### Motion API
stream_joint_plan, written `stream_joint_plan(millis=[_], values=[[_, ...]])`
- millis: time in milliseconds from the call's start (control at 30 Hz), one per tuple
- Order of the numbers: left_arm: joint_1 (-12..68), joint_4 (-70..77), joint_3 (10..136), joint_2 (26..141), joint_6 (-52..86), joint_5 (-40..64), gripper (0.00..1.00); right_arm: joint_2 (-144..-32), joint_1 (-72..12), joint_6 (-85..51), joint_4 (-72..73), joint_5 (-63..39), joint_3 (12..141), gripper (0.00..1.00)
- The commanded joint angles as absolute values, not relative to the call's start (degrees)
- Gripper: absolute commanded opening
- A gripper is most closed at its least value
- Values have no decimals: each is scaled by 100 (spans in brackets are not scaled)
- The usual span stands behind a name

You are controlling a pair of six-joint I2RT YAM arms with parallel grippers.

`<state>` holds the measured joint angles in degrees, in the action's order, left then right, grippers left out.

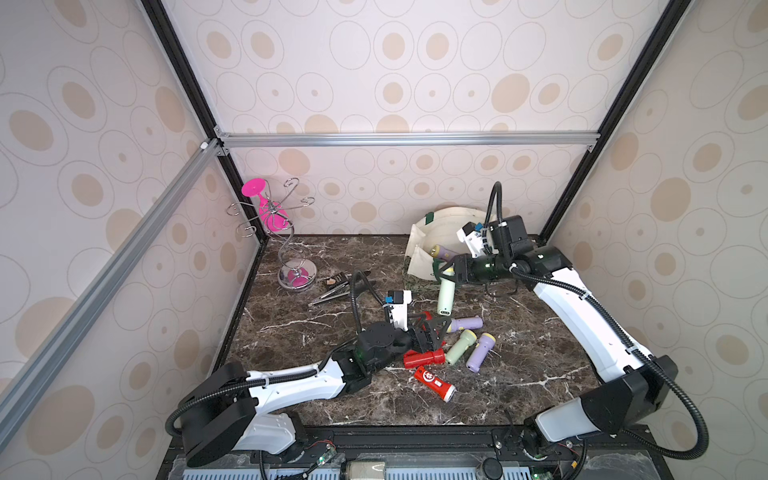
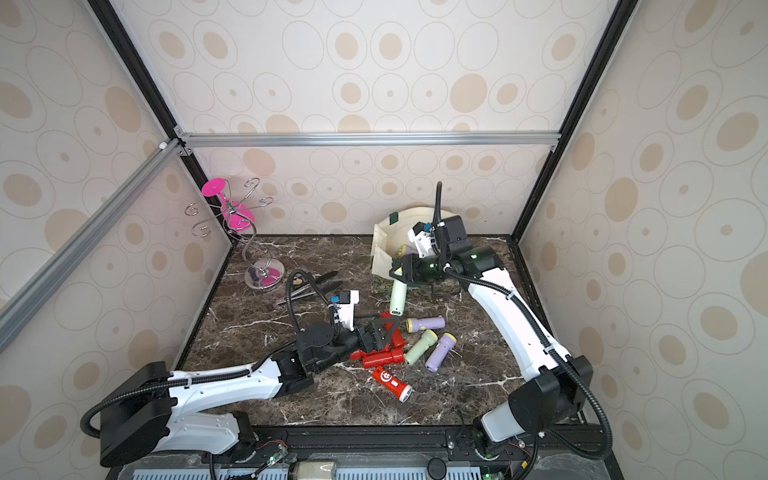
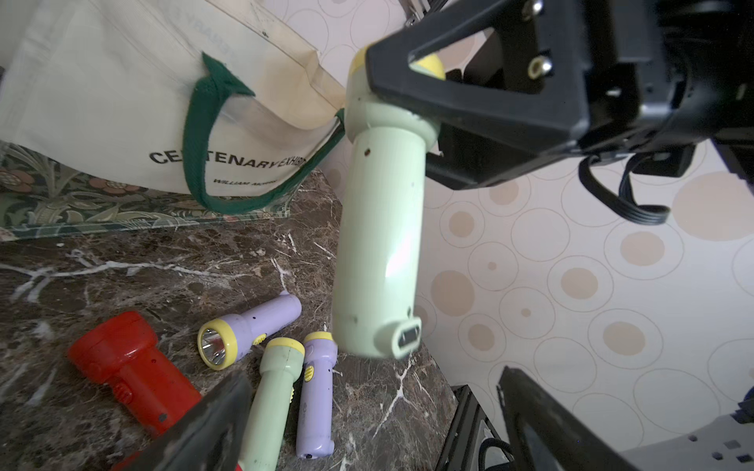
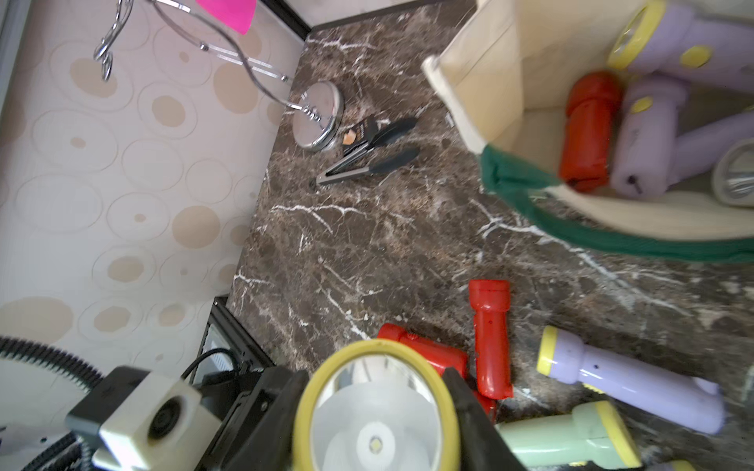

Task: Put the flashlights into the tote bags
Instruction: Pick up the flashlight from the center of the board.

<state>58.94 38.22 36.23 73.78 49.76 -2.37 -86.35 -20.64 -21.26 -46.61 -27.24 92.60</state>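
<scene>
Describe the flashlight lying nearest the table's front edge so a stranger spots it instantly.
On the dark marble table, find the loose flashlights near its middle. The red flashlight lies nearest the front edge. Unlike the other red ones, it bears a round white emblem.

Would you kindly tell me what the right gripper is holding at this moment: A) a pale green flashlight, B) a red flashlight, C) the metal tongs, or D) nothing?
A: the right gripper is clamped on the yellow-rimmed head of the pale green flashlight, whose body hangs down near the tote bag.
</scene>
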Motion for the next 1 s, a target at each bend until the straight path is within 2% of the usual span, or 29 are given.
stream_joint_plan(millis=[0, 267, 500, 967], values=[[5924, 3348, 3553, 7123, 4891, -619, 96, -8842, -1939, -2069, -4866, -2185, 9813, 0], [5929, 2591, 3531, 6831, 4813, -849, 98, -9566, -1635, -2582, -4462, -1610, 10691, 0], [5926, 2537, 3398, 6656, 4901, -939, 98, -10095, -1146, -3445, -3828, -1652, 10996, 0], [5928, 2358, 3496, 6705, 4898, -1010, 98, -11765, -1072, -2913, -4216, -1104, 12585, 0]])
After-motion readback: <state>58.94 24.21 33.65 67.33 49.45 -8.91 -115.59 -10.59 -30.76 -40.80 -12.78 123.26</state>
